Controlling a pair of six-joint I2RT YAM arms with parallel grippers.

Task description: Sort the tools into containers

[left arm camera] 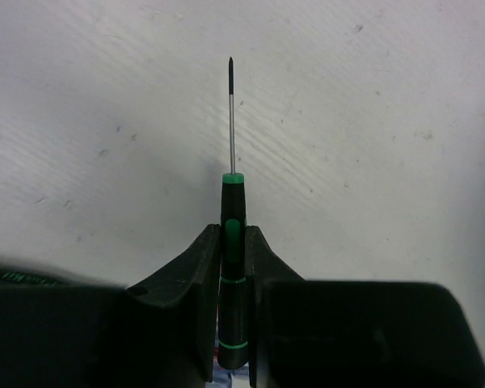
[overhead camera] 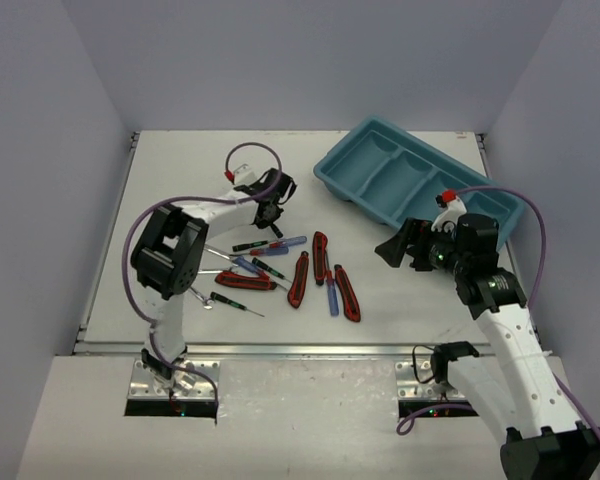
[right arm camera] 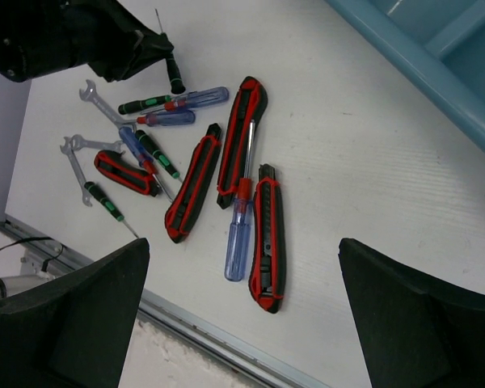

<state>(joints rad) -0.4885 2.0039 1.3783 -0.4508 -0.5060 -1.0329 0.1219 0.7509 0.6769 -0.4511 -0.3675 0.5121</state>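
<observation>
White table (overhead camera: 180,170) carries everything. Teal tray (overhead camera: 332,172) is long, with four compartments side by side. It sits at an angle just behind the right gripper (right arm camera: 242,250) and well apart from the left gripper (left arm camera: 233,236), off to that one's right across the table.

Right gripper: fingers spread wide, nothing between them. It hovers above the table with the tool pile ahead of it and lower down.

Left gripper: jaws clamped on a black-and-green screwdriver (left arm camera: 232,198). The pads are on the handle, and the thin shaft sticks out past the fingertips with bare table behind it. Cannot tell if that screwdriver touches the table.

The other tools lie loose on the table between the two grippers, just to the near side of the left gripper.

Four red-and-black utility knives (right arm camera: 241,133): three lie close in front of the right gripper, roughly parallel, and the fourth is further over, toward the left gripper's side.

Blue-and-red screwdrivers (right arm camera: 236,242): one lies between two knives, right ahead of the right gripper's gap and touching a knife. Three more lie near the left gripper's tip, one of them crossing other tools.

Loose black-and-green screwdrivers (right arm camera: 158,153): one is just beside the left gripper's tip, one is in the pile's middle, and one is at the near-left edge.

Silver wrenches (right arm camera: 77,162): at the pile's far-left edge, farthest from the right gripper. The exact count is hard to tell.
</observation>
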